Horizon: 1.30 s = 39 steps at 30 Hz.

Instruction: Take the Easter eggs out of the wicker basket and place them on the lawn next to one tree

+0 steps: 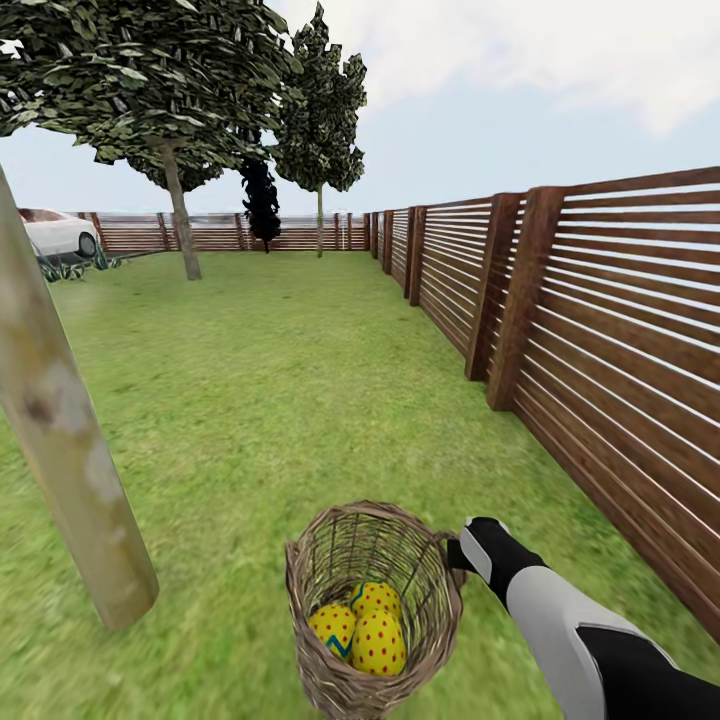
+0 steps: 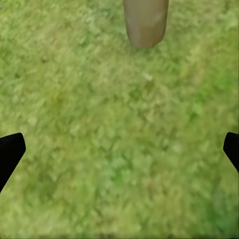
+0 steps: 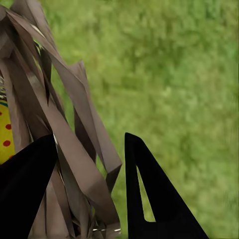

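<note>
1. Mottled green lawn [image 1: 260,400] across most of the head view, bounded by a brown slatted fence [image 1: 600,330] running down the right side and along the far edge

2. Pale beige trunk of the nearest tree [image 1: 60,440] leaning through the left edge of the frame, its foot low at the left, near the basket; same trunk base [image 2: 145,22] at top centre of the left wrist view, above bare grass

3. Brown woven wicker basket [image 1: 372,610] at bottom centre, tilted and apparently lifted, all three Easter eggs [image 1: 365,628] nested together on its floor

4. Right gripper [image 1: 458,553] at the basket's right rim; in the right wrist view, dark fingers [image 3: 149,199] set either side of the wicker strands [image 3: 74,149], evidently pinching the rim

5. Left gripper [image 2: 119,149] spread wide over grass, holding nothing, fingertips at the lower left and lower right edges

6. Step in hand, by judgement: basket being carried to this tree, no egg out yet

7. Next move likely calls for setting the basket down, then reaching in with the free left gripper, lifting one egg and laying it beside the trunk
</note>
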{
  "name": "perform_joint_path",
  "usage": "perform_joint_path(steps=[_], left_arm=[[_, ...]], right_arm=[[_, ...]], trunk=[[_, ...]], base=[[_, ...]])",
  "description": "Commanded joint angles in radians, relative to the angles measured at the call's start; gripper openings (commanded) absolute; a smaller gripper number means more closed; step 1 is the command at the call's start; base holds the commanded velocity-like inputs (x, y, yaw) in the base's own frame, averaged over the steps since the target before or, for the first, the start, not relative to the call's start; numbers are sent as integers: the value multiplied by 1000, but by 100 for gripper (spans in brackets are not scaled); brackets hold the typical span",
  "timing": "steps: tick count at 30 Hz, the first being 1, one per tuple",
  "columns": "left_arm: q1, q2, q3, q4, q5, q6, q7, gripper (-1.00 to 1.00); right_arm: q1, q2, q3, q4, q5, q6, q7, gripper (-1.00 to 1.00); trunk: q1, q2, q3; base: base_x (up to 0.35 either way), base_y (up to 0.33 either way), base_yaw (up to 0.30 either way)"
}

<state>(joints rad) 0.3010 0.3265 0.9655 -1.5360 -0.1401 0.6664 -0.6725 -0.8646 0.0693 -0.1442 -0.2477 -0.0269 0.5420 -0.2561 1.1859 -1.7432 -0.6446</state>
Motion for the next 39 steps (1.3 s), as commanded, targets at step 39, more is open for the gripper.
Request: perform_joint_path(steps=[39], left_arm=[[0, 0, 1, 2, -12, -1, -6, 100]], right_arm=[[-1, 3, -6, -1, -11, -1, -3, -100]], trunk=[[150, -274, -123]], base=[[0, 0, 0]])
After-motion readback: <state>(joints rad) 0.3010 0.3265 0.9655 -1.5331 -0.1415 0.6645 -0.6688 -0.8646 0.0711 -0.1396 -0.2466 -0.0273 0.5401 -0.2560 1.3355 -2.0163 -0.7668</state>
